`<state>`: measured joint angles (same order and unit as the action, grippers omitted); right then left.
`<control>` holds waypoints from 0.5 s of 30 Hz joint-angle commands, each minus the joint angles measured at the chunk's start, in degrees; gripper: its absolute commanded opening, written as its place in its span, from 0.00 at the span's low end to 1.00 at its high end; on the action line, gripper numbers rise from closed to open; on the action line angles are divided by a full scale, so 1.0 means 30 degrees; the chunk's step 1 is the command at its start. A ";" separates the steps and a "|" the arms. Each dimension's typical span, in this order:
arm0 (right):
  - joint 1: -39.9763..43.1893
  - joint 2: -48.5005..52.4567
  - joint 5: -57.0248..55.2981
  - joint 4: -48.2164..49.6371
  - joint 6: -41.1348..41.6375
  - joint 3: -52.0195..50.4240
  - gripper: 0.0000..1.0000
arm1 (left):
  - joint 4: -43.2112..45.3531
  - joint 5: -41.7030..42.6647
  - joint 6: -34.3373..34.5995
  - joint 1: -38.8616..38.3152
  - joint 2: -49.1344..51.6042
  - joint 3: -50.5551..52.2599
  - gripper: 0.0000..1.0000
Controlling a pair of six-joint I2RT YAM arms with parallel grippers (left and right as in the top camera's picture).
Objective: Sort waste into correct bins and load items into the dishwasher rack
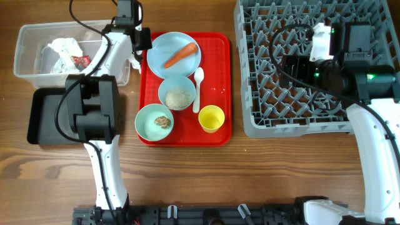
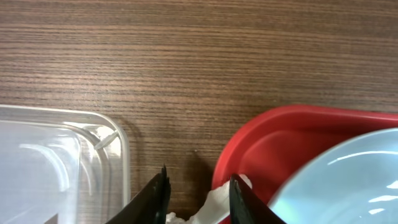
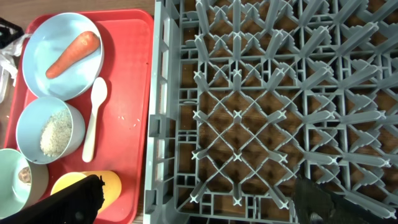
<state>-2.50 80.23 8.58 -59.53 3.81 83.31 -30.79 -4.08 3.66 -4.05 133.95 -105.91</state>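
Black fingers of my left pincer [image 2: 198, 175] sit right at the lens. They are drawn in narrow, and a scrap of white paper [image 2: 214, 200] lies loose between them. They hang just off the left rim of the red tray [image 1: 219, 44], in the gap between it and the one clear tub [image 1: 28, 37]. That tub, left of the red tray, holds one crumpled white tissue and one small red wrapper. One black tray [image 1: 47, 122] also lies left of the red tray, on the side nearer my base.

On the red tray I count one plate [image 1: 164, 45] at the far end, with one carrot [image 1: 181, 55] lying on it. There are two bowls: the rice bowl [image 1: 166, 87] in the middle and the lump bowl [image 1: 147, 123] at the near left corner, holding one brown lump [image 1: 163, 120]. One spoon [image 1: 198, 87] lies just right of the rice bowl, and one yellow cup [image 1: 211, 118] stands upright at the near right corner. A few loose grains [image 3: 127, 121] lie on the bare red floor.

One grey rack [image 1: 262, 122] sits just right of the red tray. My right pincer [image 3: 199, 202] hangs over it, jaws spread wide, holding nothing.
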 commanded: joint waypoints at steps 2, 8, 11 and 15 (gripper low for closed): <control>0.0073 0.0160 0.0306 0.0102 0.0226 0.0262 1.00 | -0.0087 0.0780 -0.0087 -0.0131 0.0386 0.0051 0.38; 0.0073 0.0160 0.0306 0.0109 0.0233 0.0262 1.00 | -0.0393 0.0772 -0.0087 -0.0452 0.0386 0.0051 0.41; 0.0073 0.0160 0.0306 0.0109 0.0226 0.0262 1.00 | -0.0627 0.0772 -0.0087 -0.0444 0.0393 0.0058 0.40; 0.0073 0.0160 0.0306 0.0117 0.0226 0.0262 1.00 | -0.0656 0.0772 -0.0087 -0.0437 0.0474 0.0109 0.35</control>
<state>-2.50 80.23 8.58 -59.53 3.81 83.31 -32.80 -2.68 3.66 -5.23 133.95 -105.91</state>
